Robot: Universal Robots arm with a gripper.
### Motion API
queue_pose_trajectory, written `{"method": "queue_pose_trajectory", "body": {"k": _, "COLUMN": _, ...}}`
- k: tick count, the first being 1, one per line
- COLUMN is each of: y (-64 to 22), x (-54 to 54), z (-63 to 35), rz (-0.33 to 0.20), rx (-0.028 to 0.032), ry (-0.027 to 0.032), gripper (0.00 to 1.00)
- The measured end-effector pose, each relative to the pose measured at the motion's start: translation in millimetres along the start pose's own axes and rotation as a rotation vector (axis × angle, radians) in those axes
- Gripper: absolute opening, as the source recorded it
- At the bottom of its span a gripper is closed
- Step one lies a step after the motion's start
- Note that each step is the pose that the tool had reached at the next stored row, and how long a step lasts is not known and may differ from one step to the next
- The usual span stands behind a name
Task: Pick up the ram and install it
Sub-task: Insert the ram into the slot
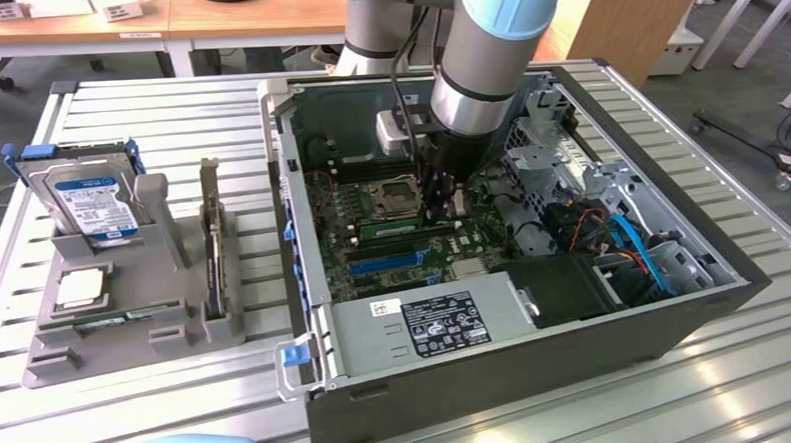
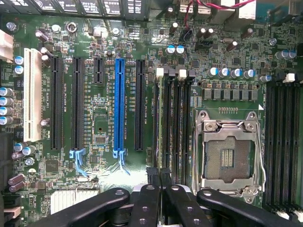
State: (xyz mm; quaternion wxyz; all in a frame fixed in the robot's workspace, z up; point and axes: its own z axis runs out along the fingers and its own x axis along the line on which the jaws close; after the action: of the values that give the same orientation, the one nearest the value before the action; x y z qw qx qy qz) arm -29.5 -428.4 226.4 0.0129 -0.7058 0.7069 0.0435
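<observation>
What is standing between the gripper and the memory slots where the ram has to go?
Nothing visible does. The shut gripper hangs directly over the long memory slots beside the open processor socket, and no cable or card crosses them. One ram lies on the grey holder.

An open computer case lies on the slatted metal table. Inside the case, a green motherboard carries an open processor socket, a long blue slot and a white slot. A labelled power supply and blue cables sit by the case walls. To the exterior view's left of the case, a grey holder keeps a hard drive upright, a silver processor flat and a dark expansion card on edge.
</observation>
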Motion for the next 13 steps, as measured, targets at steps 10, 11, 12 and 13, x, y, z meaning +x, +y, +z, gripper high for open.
{"method": "queue_pose_trajectory", "body": {"k": 10, "y": -0.3, "x": 0.2, "z": 1.8, "rz": 0.0, "rx": 0.0, "ry": 0.0001, "gripper": 0.12}}
{"method": "queue_pose_trajectory", "body": {"k": 11, "y": -0.3, "x": 0.2, "z": 2.1, "rz": 0.0, "rx": 0.0, "ry": 0.0001, "gripper": 0.12}}
{"method": "queue_pose_trajectory", "body": {"k": 12, "y": -0.3, "x": 0.2, "z": 2.6, "rz": 0.0, "rx": 0.0001, "ry": 0.0001, "gripper": 0.12}}
{"method": "queue_pose_trajectory", "body": {"k": 13, "y": -0.4, "x": 0.3, "z": 3.3, "rz": 0.0, "rx": 0.0002, "ry": 0.0001, "gripper": 0.12}}
